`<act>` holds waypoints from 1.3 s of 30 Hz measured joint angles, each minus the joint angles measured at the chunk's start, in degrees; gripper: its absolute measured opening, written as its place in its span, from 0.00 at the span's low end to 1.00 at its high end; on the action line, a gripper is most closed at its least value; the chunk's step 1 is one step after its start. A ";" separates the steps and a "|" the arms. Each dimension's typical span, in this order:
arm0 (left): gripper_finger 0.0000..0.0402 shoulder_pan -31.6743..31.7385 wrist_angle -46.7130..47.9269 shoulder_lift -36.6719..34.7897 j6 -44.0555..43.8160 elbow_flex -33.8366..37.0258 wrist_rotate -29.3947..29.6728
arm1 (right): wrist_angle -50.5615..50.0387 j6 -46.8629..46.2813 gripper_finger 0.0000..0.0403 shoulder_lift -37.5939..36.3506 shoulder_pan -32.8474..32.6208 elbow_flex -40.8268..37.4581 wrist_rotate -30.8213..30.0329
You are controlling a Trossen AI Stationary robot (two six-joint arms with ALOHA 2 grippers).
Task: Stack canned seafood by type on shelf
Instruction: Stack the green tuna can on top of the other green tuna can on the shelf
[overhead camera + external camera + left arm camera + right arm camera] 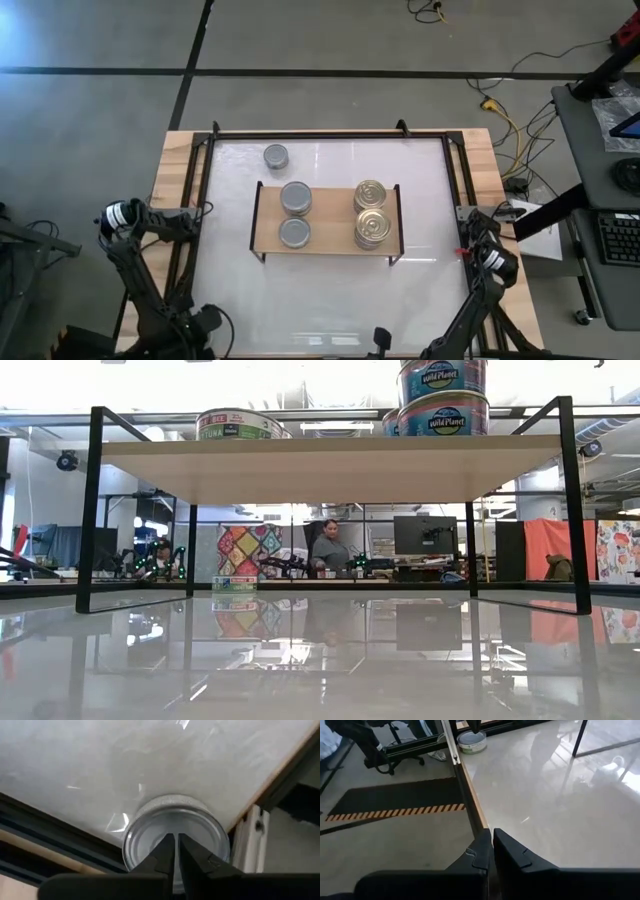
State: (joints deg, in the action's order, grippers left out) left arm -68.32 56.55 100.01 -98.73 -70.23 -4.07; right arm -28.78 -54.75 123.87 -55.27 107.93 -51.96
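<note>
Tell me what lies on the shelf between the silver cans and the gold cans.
Nothing: in the high view, bare shelf board separates the silver cans from the gold cans.

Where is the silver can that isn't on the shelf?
In the high view, the lone silver can sits on the white table, just beyond the shelf's left end, near the far edge.

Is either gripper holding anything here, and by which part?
Nothing held: left gripper is shut above the silver-topped tin, not around it; right gripper shut, empty.

Robotics lab: concrete floor [330, 40], cables [500, 110], desks with monitors [425, 535], seated person [328, 548] behind.
</note>
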 joint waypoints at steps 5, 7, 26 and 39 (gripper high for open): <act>0.04 0.38 -4.44 -0.04 -3.21 3.37 -1.86 | 3.13 -0.69 0.03 0.00 -0.09 -2.83 0.00; 0.03 0.64 -5.70 -0.07 -3.23 3.87 -1.09 | 3.40 -0.65 0.03 0.00 -0.11 -3.30 -0.06; 0.00 8.53 -6.20 0.00 28.86 -4.05 22.67 | 3.38 3.85 0.03 0.00 2.05 -3.53 -0.55; 0.00 -1.38 4.88 0.09 16.58 0.48 15.46 | 3.33 6.42 0.03 0.00 4.15 -3.92 -0.52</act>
State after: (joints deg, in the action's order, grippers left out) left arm -69.71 61.43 100.09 -82.15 -69.75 11.40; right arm -25.46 -48.33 123.87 -51.11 104.00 -52.49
